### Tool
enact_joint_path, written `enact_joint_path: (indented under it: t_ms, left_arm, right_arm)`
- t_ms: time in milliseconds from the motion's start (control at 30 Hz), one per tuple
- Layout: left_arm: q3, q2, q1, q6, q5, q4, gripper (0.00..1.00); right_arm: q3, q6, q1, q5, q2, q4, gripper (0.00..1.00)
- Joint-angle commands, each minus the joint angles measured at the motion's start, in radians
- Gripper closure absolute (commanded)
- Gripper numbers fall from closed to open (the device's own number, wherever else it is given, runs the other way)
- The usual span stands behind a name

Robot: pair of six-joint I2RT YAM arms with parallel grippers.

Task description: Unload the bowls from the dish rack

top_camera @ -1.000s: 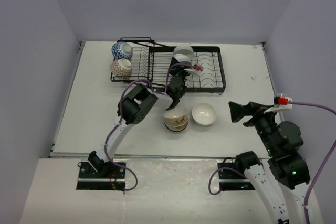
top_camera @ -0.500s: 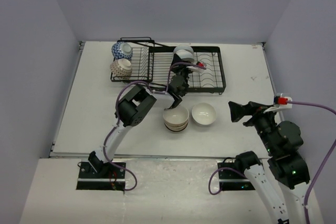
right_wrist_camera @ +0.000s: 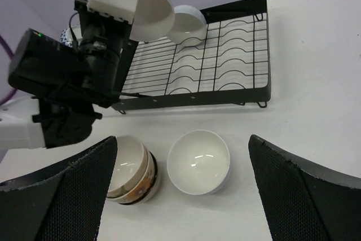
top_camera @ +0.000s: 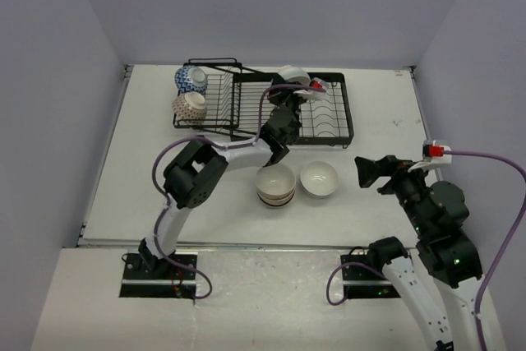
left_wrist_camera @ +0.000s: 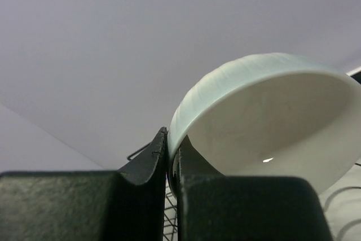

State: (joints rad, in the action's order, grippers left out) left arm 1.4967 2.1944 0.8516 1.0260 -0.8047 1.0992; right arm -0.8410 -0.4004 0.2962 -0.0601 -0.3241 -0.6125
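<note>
Left gripper [left_wrist_camera: 171,141] is pinching 1 white bowl [left_wrist_camera: 265,111] by its rim, holding it tilted above the dish rack [top_camera: 329,125] at its far side. Stacked bowls [top_camera: 275,186] are sitting just near of the rack, left arm closest. Right gripper [top_camera: 366,173] is hanging spread, well right.

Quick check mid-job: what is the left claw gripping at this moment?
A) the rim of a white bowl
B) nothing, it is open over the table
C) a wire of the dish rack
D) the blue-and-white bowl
A: in the left wrist view the left claw is pinched onto the rim of the white bowl, with one finger outside the wall and one inside.
</note>
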Motion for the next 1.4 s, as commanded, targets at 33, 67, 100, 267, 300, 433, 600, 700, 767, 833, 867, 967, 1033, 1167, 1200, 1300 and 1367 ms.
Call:
enact_joint_path:
  t_ms: [33,67,100,267,300,433,600,700,767,833,867,967,1033,1167,1200,1300,1367]
  left_arm:
    - [0.1,-0.189,0.055,-0.323,-0.027,-0.422,1.0]
    - [0.143,-0.234,0.061,-0.386,-0.031,-0.512,1.0]
    - [0.172,-0.255,0.076,-0.529,-0.037,-0.717,1.0]
    - [0.477,-0.323,0.096,-1.113,0.037,-1.446,1.0]
    - [0.491,-0.335,0.098,-1.162,0.133,-1.573,1.0]
    - [0.427,-0.454,0.101,-1.339,0.323,-1.668,1.0]
    - [0.353,-0.502,0.106,-1.417,0.455,-1.673,1.0]
    - [0.346,-0.504,0.122,-1.428,0.464,-1.682,1.0]
    - [0.329,-0.51,0.132,-1.434,0.458,-1.684,1.0]
    - [0.316,-0.515,0.133,-1.436,0.461,-1.684,1.0]
    - [0.309,-0.518,0.135,-1.436,0.463,-1.682,1.0]
    - [0.301,-0.522,0.138,-1.437,0.475,-1.674,1.0]
    - [0.303,-0.521,0.139,-1.436,0.48,-1.668,1.0]
    - [0.301,-0.51,0.139,-1.431,0.495,-1.664,1.0]
    - [0.303,-0.506,0.139,-1.429,0.496,-1.658,1.0]
    - [0.31,-0.493,0.138,-1.423,0.493,-1.651,1.0]
    - [0.332,-0.489,0.136,-1.417,0.472,-1.665,0.14]
  right_arm:
    - [-0.009,-0.021,0.0,-0.001,-0.042,0.031,0.01]
    - [-0.01,-0.028,0.0,-0.003,-0.049,0.037,0.01]
    - [-0.01,-0.034,-0.002,0.005,-0.055,0.042,0.01]
    - [-0.029,-0.069,0.0,0.045,-0.179,0.097,0.01]
    - [-0.056,-0.072,0.001,0.048,-0.209,0.096,0.01]
    - [-0.122,-0.068,0.037,-0.015,-0.3,0.102,0.01]
    - [-0.257,-0.035,0.188,-0.207,-0.446,0.033,0.03]
    - [-0.305,-0.026,0.202,-0.196,-0.519,0.023,0.13]
    - [-0.311,-0.029,0.208,-0.211,-0.538,0.03,0.19]
    - [-0.31,-0.029,0.212,-0.225,-0.561,0.033,0.23]
    - [-0.308,-0.028,0.212,-0.23,-0.572,0.031,0.29]
    - [-0.316,-0.021,0.212,-0.251,-0.633,0.013,0.56]
    - [-0.308,-0.021,0.213,-0.256,-0.664,0.02,0.68]
    - [-0.296,-0.026,0.216,-0.254,-0.687,0.031,0.92]
    - [-0.29,-0.028,0.216,-0.253,-0.69,0.036,0.94]
    - [-0.288,-0.037,0.216,-0.264,-0.698,0.022,1.0]
    - [-0.279,-0.04,0.209,-0.27,-0.705,0.011,1.0]
